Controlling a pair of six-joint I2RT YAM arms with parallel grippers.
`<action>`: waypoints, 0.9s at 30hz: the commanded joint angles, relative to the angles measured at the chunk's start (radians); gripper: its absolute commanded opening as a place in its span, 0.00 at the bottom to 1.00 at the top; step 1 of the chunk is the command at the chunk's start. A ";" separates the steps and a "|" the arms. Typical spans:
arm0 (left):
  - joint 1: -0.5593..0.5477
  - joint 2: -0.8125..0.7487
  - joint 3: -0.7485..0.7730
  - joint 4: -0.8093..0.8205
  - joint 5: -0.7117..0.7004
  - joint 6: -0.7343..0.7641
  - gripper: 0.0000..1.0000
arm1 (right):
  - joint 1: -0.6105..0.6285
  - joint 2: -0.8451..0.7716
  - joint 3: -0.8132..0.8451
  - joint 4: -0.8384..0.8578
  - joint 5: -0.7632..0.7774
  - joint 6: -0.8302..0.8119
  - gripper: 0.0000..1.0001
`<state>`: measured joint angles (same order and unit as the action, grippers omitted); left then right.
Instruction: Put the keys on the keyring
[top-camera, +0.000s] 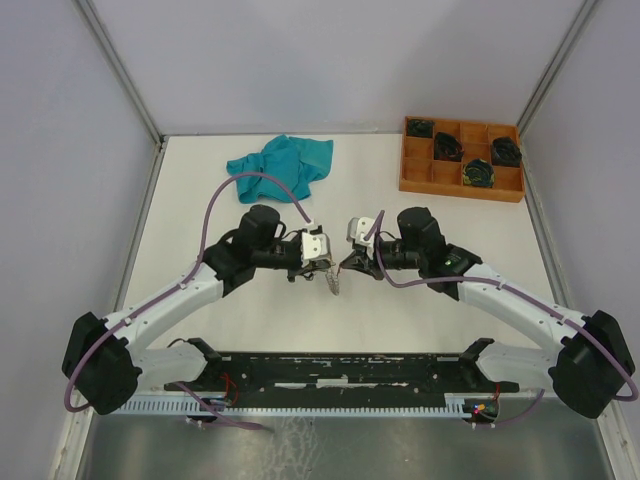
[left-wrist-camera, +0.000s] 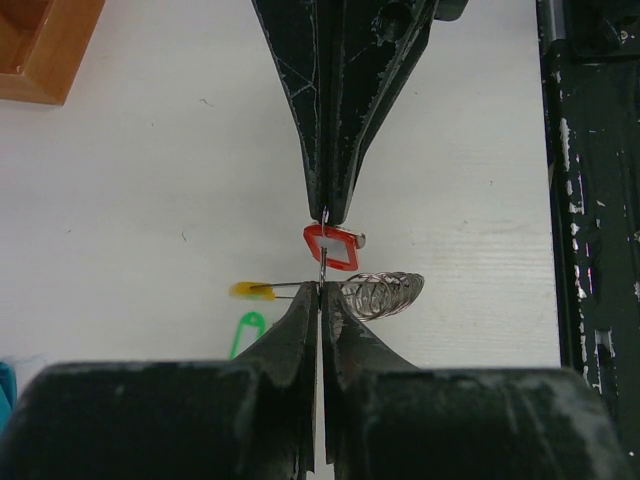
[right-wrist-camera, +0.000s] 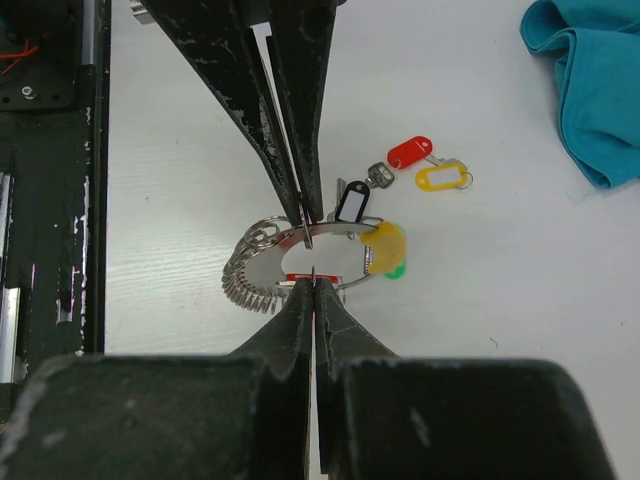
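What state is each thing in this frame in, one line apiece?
keyring, held between the two grippers
left gripper, shut on the keyring's wire
right gripper, shut on a red tag
red-tagged key, loose on the table, off the ring
yellow-tagged key, loose beside it
cloth, crumpled

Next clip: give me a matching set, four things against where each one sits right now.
Things:
1. keyring
2. cloth
3. tray
4. red-tagged key

Places:
a. far-right corner of the table
b. lying loose beside a yellow tag
c. gripped by the left claw and right claw
d. far side, left of centre

Pairs: 1-c, 2-d, 3-a, 4-b
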<state>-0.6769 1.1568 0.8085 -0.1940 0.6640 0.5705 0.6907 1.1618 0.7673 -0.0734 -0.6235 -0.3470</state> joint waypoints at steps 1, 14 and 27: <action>-0.012 -0.012 0.025 0.016 0.039 0.051 0.03 | -0.005 -0.008 0.001 0.056 -0.063 -0.031 0.01; -0.016 -0.007 0.020 0.014 0.018 0.019 0.03 | -0.005 0.007 0.014 0.028 -0.070 -0.042 0.01; -0.019 0.000 0.019 0.016 0.032 0.010 0.03 | -0.005 -0.001 0.006 0.049 -0.065 -0.030 0.01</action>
<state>-0.6918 1.1572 0.8085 -0.1940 0.6643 0.5762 0.6907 1.1732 0.7673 -0.0689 -0.6800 -0.3798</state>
